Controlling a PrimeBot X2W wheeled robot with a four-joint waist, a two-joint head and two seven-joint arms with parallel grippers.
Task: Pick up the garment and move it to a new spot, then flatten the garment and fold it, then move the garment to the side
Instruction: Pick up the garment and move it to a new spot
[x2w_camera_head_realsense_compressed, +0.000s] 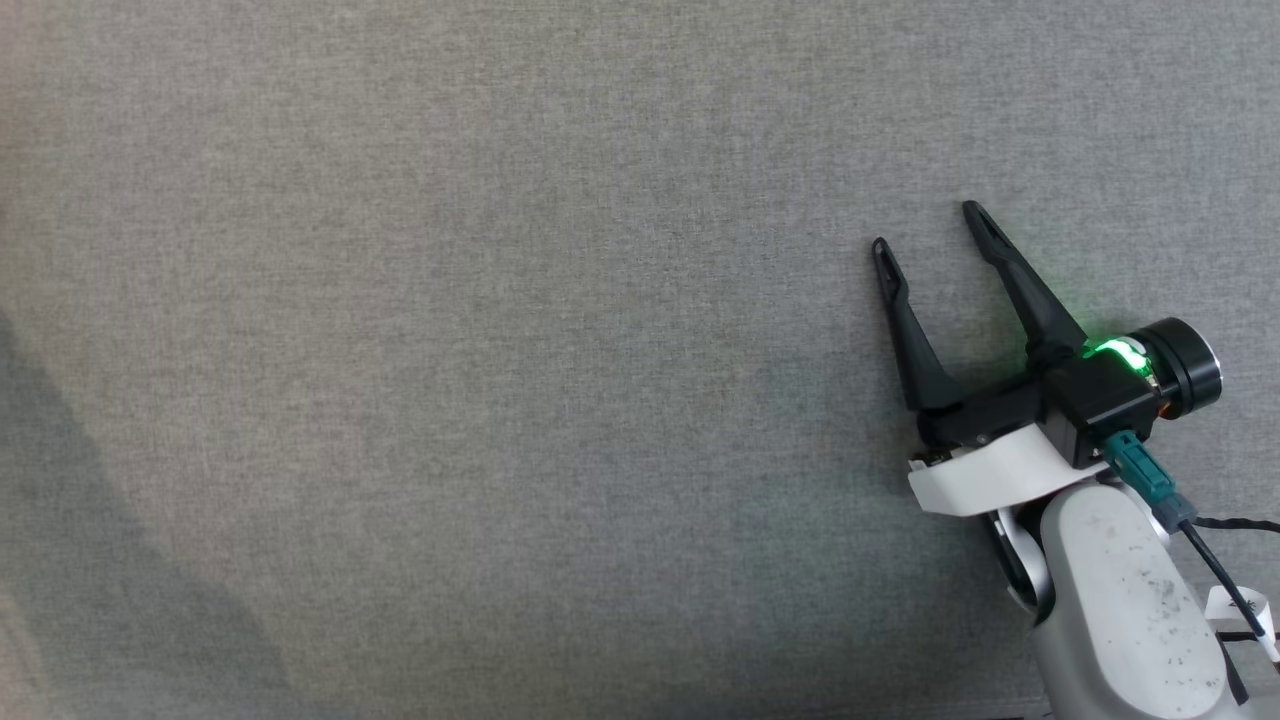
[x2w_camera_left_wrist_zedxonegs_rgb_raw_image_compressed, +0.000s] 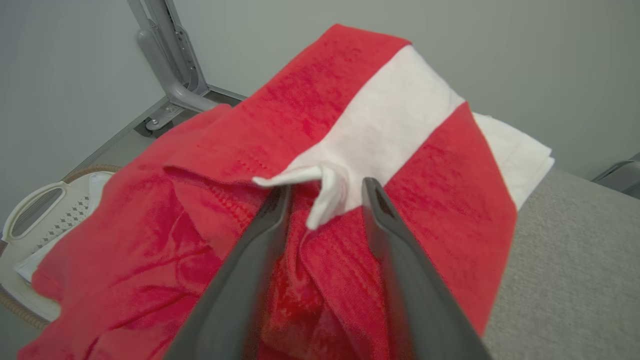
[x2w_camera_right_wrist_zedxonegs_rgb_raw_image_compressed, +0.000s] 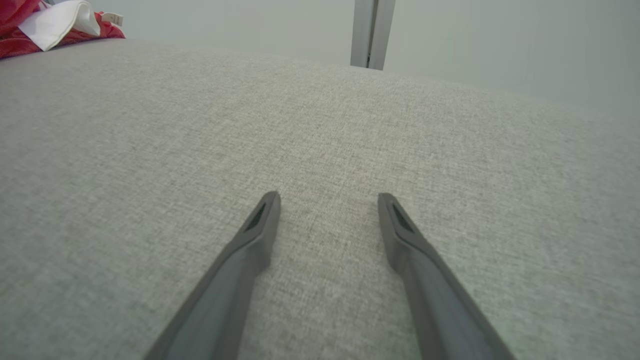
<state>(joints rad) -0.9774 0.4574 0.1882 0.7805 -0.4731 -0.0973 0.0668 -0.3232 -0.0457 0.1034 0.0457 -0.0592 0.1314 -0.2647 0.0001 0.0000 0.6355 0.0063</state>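
Your left gripper (x2w_camera_left_wrist_zedxonegs_rgb_raw_image_compressed: 325, 190) – fingers apart, straddling white fold of red-and-white garment (x2w_camera_left_wrist_zedxonegs_rgb_raw_image_compressed: 310, 100), not pinched on it. Garment heaped at bench (x2w_camera_left_wrist_zedxonegs_rgb_raw_image_compressed: 575, 250) edge, white basket (x2w_camera_left_wrist_zedxonegs_rgb_raw_image_compressed: 45, 210) showing past it. Your right gripper (x2w_camera_head_realsense_compressed: 926, 228) – fingers wide, holding nothing, low over bench, well apart from garment.

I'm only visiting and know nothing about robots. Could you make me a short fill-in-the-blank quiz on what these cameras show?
1. The garment is red with a broad ____ band across it.
2. The right gripper is open above a table covered in ____ fabric.
3. The left gripper has a white-tipped fold of cloth between its two dark ____.

Missing words: white; grey; fingers.
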